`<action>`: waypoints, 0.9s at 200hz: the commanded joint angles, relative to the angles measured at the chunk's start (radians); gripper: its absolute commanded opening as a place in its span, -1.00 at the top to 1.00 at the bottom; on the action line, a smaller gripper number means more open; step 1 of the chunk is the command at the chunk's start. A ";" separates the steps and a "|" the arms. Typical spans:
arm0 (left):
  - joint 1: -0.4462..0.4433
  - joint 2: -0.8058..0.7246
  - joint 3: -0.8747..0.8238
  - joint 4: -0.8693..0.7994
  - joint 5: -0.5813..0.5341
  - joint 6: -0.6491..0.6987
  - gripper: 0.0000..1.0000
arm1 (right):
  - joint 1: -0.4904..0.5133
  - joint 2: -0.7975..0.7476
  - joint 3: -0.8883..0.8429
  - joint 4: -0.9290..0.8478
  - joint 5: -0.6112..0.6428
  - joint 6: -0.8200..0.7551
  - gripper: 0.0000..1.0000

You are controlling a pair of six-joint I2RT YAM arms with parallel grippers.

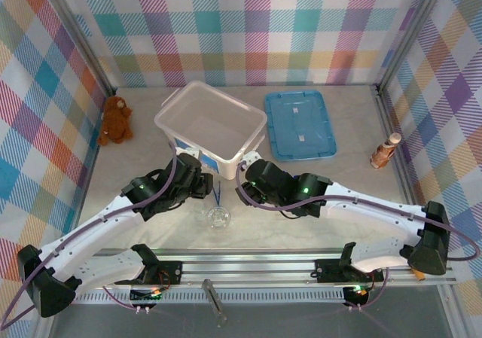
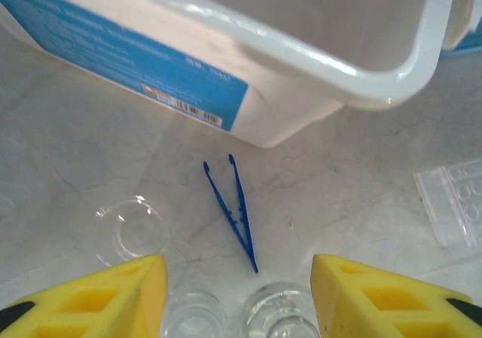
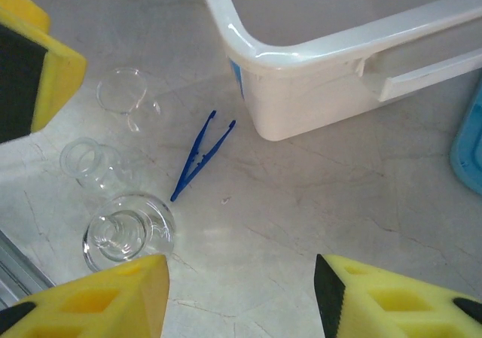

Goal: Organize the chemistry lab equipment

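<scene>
Bright checked walls stand around a pale table (image 1: pixel 339 195) with a white bin (image 1: pixel 226 153) near its middle. Both arms reach in from the near edge, bend toward each other and meet just in front of the bin. The left gripper (image 1: pixel 202 184) and the right gripper (image 1: pixel 245 178) both tip down at the table there.

The blue tweezers (image 1: pixel 217 193) lie flat just in front of the bin, between the two grippers. A round glass flask (image 1: pixel 219 217) stands a bit nearer than the tweezers.

The left wrist view shows that gripper's yellow fingers (image 2: pixel 113 300) apart, with nothing held. Small glass pieces (image 2: pixel 194 315) sit on the table under the gap. This view also shows a flat glass dish (image 2: pixel 129 231) and a clear tube rack (image 2: pixel 456 201) off to the bin's right.

The right wrist view shows its fingers (image 3: pixel 392 300) apart too, gripping nothing, over bare table.

A blue lid (image 1: pixel 300 124) lies right of the bin. A teddy bear (image 1: pixel 115 121) sits far left of the bin and a brown bottle (image 1: pixel 386 150) far right.
</scene>
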 commanded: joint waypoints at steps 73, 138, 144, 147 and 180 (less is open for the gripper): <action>-0.196 0.106 -0.021 -0.083 0.015 -0.114 0.00 | -0.036 0.134 0.097 -0.054 0.008 0.126 0.08; -0.261 0.157 -0.050 -0.099 0.015 -0.158 0.01 | -0.151 0.061 0.063 -0.090 -0.003 0.203 0.09; -0.260 0.161 -0.052 -0.100 0.015 -0.157 0.02 | -0.158 0.054 0.060 -0.092 -0.002 0.204 0.08; -0.260 0.164 -0.053 -0.098 0.014 -0.158 0.02 | -0.162 0.050 0.058 -0.093 -0.002 0.204 0.08; -0.265 0.197 -0.064 -0.069 0.039 -0.158 0.10 | -0.195 0.009 0.046 -0.096 -0.008 0.202 0.10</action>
